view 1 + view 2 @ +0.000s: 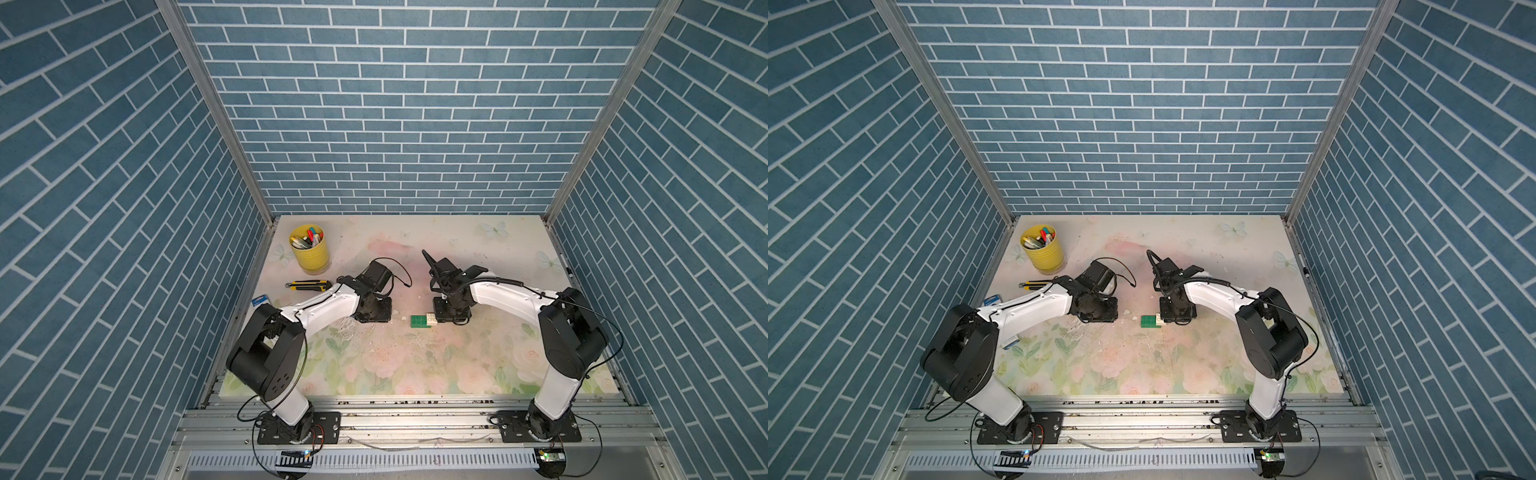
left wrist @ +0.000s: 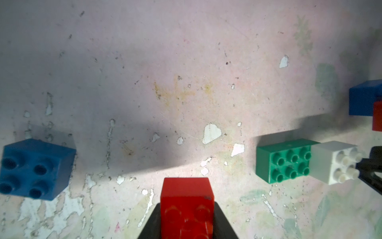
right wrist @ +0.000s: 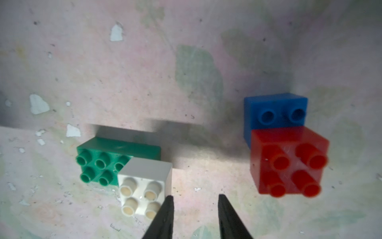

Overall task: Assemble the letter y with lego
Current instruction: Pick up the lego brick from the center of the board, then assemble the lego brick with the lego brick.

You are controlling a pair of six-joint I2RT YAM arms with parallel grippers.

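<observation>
Plainly light, stiff and slick by its look, the red brick (image 2: 187, 207) sits clamped by its flat sides in the left fingers (image 2: 224, 225), while the right fingers (image 3: 165, 219) stand apart, empty, near the green-and-white pair (image 1: 419, 322) at lower mid-frame.

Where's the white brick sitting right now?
Mid-table in both top views, the white brick sits on one end of the green brick, the end toward the open right pincer, close beside its tips.
</observation>
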